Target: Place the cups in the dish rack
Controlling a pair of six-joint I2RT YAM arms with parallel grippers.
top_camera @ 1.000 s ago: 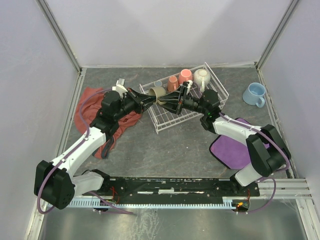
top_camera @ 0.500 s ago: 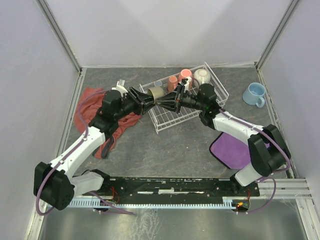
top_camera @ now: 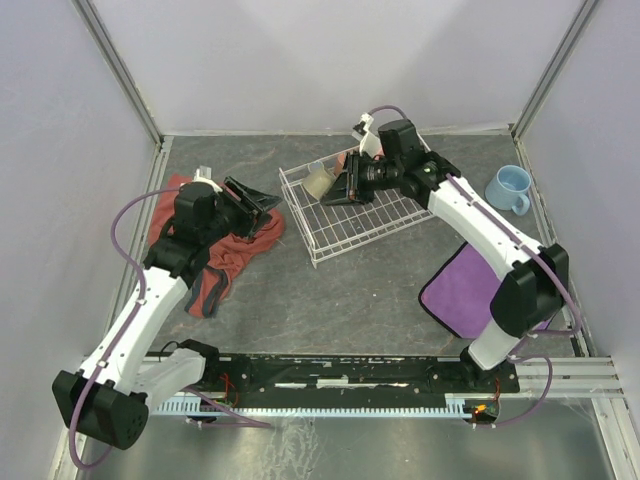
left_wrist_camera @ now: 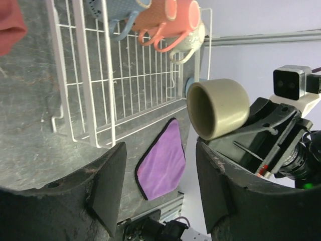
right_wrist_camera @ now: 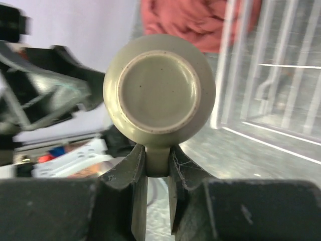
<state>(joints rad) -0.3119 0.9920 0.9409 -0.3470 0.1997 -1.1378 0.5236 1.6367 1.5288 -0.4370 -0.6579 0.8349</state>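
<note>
Right gripper pinches an olive-green mug by its handle above the white wire dish rack; left gripper stands apart, its fingers spread and holding nothing.

The mug lies on its side just beyond the right fingertips, base turned back to that wrist and open mouth facing the left gripper. It hangs over the rack's left end. Beside the right hand, along the rack's far side, sit a grey-blue mug, two salmon-orange mugs and a cream mug. A larger light blue mug stands well apart, behind the right arm, on the dark grey stone-look table. A red cloth lies under the left gripper and a purple cloth lies near the right arm's base. Pale lilac walls enclose the table.
</note>
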